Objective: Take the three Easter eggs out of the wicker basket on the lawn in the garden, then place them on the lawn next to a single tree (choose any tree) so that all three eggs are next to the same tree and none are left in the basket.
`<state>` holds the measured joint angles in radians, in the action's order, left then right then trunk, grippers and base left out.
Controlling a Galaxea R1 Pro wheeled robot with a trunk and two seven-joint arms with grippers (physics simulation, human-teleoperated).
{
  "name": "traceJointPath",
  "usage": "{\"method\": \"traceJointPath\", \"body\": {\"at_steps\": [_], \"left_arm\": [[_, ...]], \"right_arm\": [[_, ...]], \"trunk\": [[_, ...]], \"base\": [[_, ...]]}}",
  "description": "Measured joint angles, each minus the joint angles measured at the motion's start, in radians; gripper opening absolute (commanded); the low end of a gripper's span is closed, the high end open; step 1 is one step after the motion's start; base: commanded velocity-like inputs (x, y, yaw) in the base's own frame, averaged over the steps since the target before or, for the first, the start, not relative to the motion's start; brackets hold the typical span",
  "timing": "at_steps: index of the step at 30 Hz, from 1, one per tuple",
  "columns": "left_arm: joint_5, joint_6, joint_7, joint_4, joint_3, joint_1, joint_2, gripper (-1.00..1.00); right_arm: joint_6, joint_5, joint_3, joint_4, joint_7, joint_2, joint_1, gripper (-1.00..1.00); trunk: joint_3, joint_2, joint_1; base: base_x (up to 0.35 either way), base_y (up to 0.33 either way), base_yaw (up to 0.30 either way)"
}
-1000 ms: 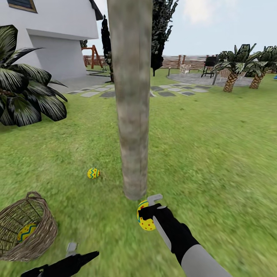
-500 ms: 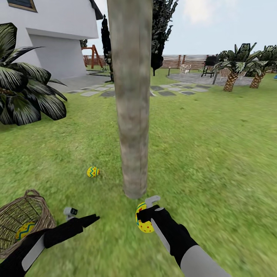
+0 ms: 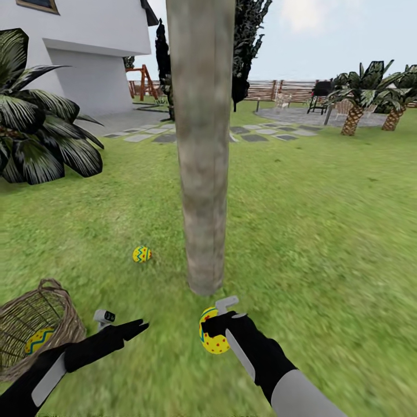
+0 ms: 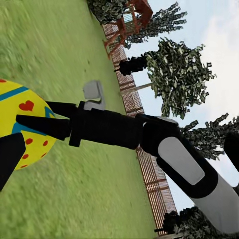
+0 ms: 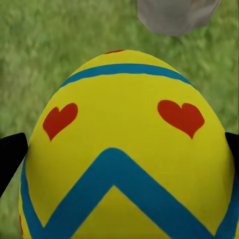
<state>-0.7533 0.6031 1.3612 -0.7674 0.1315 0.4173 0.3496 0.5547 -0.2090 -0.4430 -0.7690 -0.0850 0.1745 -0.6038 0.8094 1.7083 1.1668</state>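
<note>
The right gripper (image 3: 215,324) holds an egg (image 3: 212,339) between its fingers, well above the lawn (image 3: 324,231) and still short of the foot of the tree (image 3: 204,174). In the right wrist view the held egg (image 5: 124,149) sits between the two black fingertips, its narrow end pointing away along the fingers toward the grass. That is the relation the next move turns on: the egg lies on the near side of the trunk, still short of the base, with grass directly under it — lowering it, bringing it nearer to the trunk and then opening the fingers should, by my judgement, leave it beside the tree.

A second egg (image 3: 141,253) already lies on the grass just left of the trunk. A third egg (image 3: 36,340) is in the basket (image 3: 58,313) at the lower left.

The left gripper (image 3: 124,327) hangs empty between basket and trunk; how wide its fingers stand I cannot tell. It is the nearer arm for the basket egg — the right is occupied.
</note>
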Motion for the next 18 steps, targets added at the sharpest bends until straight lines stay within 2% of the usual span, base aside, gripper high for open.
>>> {"method": "traceJointPath", "body": {"at_steps": [9, 18], "left_arm": [[0.001, 0.000, 0.000, 0.000, 0.000, 0.001, 0.000, 1.00], [0.001, 0.000, 0.000, 0.000, 0.002, 0.000, -0.007, 1.00]], "right_arm": [[0.000, -0.001, 0.002, 0.002, -0.002, 0.000, 0.000, -1.00], [-0.003, -0.002, 0.003, 0.003, -0.003, 0.000, 0.000, -1.00]], "trunk": [[0.041, 0.063, 0.035], [0.083, 0.126, 0.069]], "base": [[0.000, 0.000, 0.075], [0.000, 0.000, 0.007]]}}
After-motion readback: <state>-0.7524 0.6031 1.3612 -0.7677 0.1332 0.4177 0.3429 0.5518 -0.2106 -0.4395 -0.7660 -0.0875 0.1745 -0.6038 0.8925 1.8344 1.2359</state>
